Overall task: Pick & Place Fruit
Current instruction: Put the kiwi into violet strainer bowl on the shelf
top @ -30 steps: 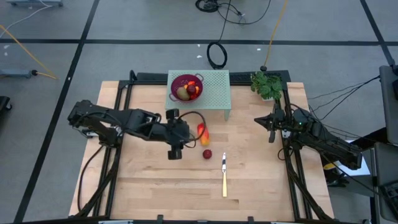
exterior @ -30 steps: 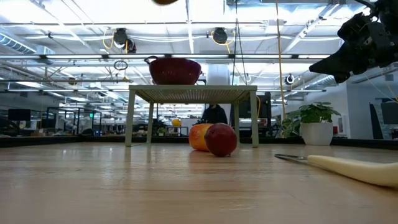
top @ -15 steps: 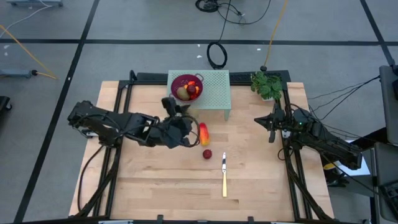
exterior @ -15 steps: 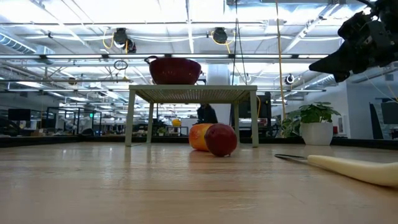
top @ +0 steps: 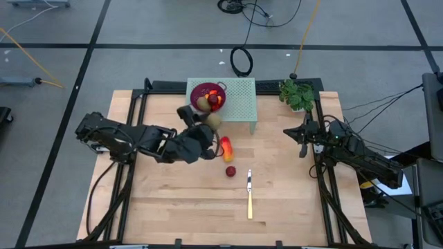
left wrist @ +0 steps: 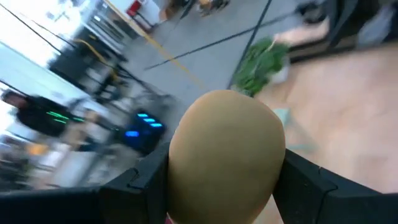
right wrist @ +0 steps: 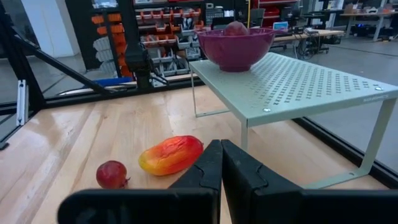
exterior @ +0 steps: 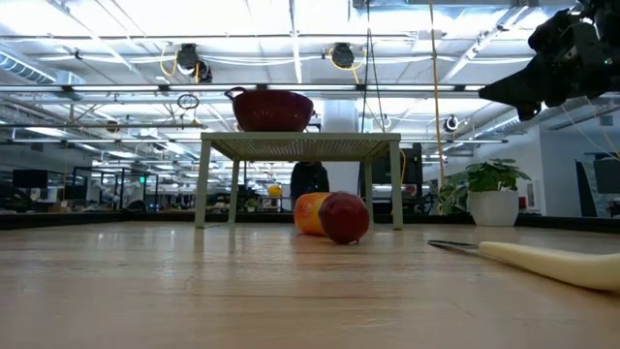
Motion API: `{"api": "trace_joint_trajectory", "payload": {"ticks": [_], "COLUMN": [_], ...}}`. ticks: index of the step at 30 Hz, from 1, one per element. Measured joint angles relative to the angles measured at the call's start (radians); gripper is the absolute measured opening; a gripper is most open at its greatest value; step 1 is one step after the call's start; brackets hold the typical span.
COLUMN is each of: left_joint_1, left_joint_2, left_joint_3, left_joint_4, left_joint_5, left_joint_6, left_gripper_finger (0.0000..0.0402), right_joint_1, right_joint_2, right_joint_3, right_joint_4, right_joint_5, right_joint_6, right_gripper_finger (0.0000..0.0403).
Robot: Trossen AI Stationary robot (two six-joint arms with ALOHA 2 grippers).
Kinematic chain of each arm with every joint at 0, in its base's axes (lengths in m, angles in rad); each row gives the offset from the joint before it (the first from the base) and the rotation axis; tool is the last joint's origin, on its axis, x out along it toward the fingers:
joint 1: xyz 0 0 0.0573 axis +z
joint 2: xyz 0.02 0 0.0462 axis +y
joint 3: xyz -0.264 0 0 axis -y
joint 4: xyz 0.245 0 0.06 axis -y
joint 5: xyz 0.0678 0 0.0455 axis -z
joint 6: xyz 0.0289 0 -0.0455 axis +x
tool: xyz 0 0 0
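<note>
My left gripper [top: 210, 126] is shut on a brown-green oval fruit [top: 213, 121], raised above the table just near of the green perforated stand [top: 242, 97]. The purple bowl [top: 207, 96] stands on that stand and holds another brown-green oval [top: 202, 103] and red and orange pieces. A red-orange oblong fruit [top: 225, 147] and a dark red ball [top: 230, 171] lie on the table; both also show in the right wrist view, the oblong fruit [right wrist: 171, 155] beside the ball [right wrist: 112, 174]. My right gripper [top: 302, 138] is shut and empty at the table's right side. My left gripper pinches the brown-green oval by its two opposite sides [left wrist: 186, 168] between its two fingers [left wrist: 146, 183]. The oval sticks out past the fingertips. It is lifted clear of the table.
A yellow-handled knife [top: 249, 195] lies near the table's middle, near of the ball. A potted plant [top: 296, 95] stands at the far right. The stand's legs [right wrist: 244, 134] rise from the table beside the oblong fruit.
My left gripper has swung up and toward the table's far edge, toward the bowl, turning about as it went. It has carried the brown-green oval with it, clear of the table. The oblong fruit and the red ball have stayed where they were.
</note>
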Motion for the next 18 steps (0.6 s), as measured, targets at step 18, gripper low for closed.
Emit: {"api": "trace_joint_trajectory", "payload": {"ticks": [18], "left_joint_1": [0.171], "left_joint_2": [-0.01], "left_joint_3": [-0.002], "left_joint_4": [0.133], "left_joint_5": [0.971], "left_joint_6": [-0.486], "left_gripper_finger": [0.0216], "right_joint_1": [0.0], "right_joint_2": [0.0], "right_joint_3": [0.0], "right_joint_4": [0.0], "right_joint_5": [-0.027], "right_joint_6": [0.0], "right_gripper_finger": [0.0]}}
